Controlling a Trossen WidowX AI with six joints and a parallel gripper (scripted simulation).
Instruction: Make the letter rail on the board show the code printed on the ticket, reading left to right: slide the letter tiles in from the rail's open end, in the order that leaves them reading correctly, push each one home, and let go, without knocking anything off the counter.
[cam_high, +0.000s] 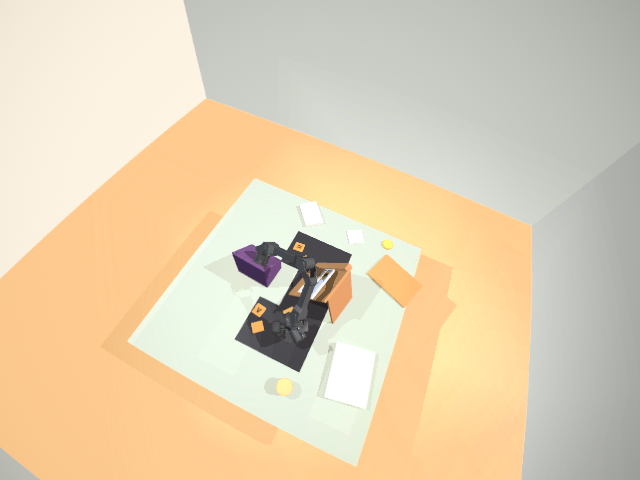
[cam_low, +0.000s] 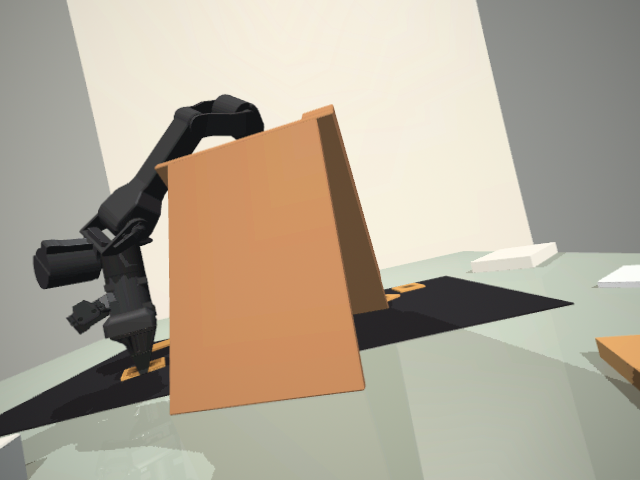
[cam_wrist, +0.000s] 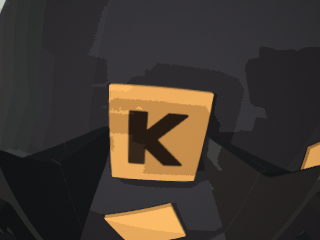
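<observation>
hand partly open, fingers flanking k tile, cannot tell if gripped
</observation>
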